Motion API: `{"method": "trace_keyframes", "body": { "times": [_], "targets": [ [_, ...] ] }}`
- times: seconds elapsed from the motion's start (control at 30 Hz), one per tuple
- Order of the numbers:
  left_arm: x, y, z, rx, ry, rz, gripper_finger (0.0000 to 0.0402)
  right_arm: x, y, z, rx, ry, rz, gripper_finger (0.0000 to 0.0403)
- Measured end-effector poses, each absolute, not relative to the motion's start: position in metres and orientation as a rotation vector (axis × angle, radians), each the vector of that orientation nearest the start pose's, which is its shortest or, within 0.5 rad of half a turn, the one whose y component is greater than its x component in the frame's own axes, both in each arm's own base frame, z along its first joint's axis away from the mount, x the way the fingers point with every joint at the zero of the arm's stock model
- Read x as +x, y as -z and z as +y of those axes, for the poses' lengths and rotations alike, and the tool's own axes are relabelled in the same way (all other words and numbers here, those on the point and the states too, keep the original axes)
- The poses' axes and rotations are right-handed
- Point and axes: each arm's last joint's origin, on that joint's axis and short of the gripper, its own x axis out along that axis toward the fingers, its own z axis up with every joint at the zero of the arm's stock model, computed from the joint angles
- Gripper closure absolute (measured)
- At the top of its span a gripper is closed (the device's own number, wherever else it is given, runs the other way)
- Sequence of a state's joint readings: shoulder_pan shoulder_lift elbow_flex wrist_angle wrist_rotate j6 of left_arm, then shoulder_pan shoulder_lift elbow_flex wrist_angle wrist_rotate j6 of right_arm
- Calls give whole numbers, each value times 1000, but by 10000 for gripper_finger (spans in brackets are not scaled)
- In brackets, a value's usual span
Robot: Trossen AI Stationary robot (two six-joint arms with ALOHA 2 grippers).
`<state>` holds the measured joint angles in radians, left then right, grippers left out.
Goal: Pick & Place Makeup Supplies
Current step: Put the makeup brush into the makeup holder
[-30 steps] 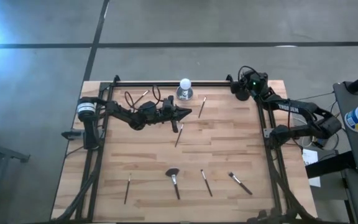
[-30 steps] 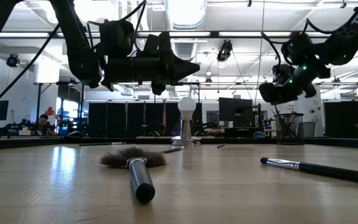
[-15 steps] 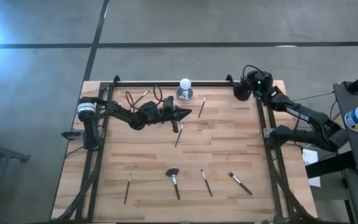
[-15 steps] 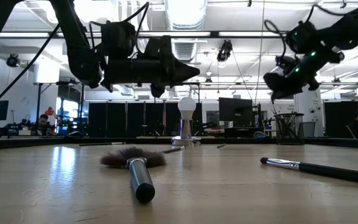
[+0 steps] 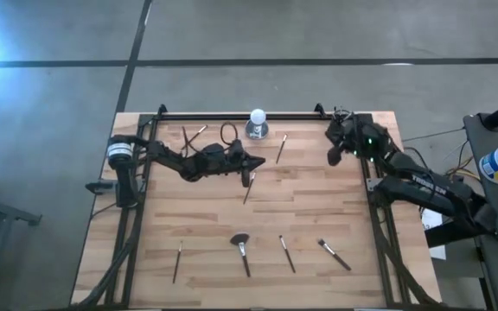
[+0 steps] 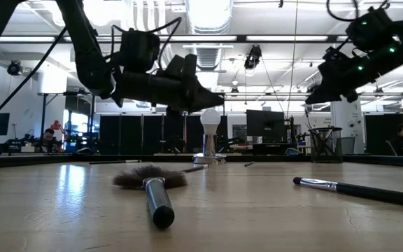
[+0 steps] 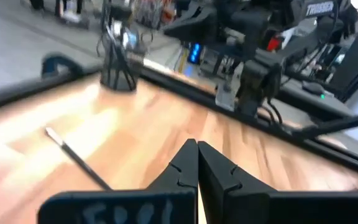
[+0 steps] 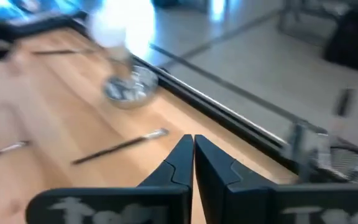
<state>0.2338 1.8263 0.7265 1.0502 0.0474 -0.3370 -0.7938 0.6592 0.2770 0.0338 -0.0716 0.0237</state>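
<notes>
Since a second ago the right jaws (image 5: 334,158) have swung from the bench's far right corner a little nearer along the right edge, and they are now pressed together with nothing between them. The left jaws (image 5: 260,161) have tipped slightly downward and are likewise closed and empty, hanging above the bench (image 5: 318,199) just over the upper end of a slim brush (image 5: 248,187) lying near the middle. Another thin brush (image 5: 280,149) lies between the two jaws, just beside the white ball on a silver base (image 5: 257,123) at the far edge. One more stick rests at the far left. Along the near side lie a short pencil (image 5: 178,260), a fan-headed brush (image 5: 242,250), a dark stick (image 5: 287,254) and a bristle-tipped brush (image 5: 333,254), well apart from both arms.
</notes>
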Motion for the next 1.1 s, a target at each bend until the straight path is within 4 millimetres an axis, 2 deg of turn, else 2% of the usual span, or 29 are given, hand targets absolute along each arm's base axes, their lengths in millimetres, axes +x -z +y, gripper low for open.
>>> {"method": "trace_keyframes", "body": {
  "times": [0.27, 0.4, 0.57, 0.7, 0.8, 0.97, 1.1],
  "targets": [
    [345, -155, 61, -372, -212, 126, 399, 109, -155, -73, 172, 541, 89, 394],
    [351, -158, 56, -372, -295, 249, 400, 113, -153, -64, 177, 470, 110, 394],
    [354, -181, 37, -386, -411, 414, 400, 116, -157, -57, 146, 411, 87, 394],
    [350, -203, 5, -388, -497, 587, 400, 117, -161, -55, 84, 400, 60, 394],
    [339, -219, -22, -426, -581, 731, 400, 117, -166, -55, 56, 400, 7, 394],
    [313, -240, -70, -620, -752, 900, 396, 116, -172, -55, 31, 400, -48, 394],
    [287, -246, -109, -804, -862, 1007, 381, 116, -172, -55, 48, 396, -48, 394]
  ]
}}
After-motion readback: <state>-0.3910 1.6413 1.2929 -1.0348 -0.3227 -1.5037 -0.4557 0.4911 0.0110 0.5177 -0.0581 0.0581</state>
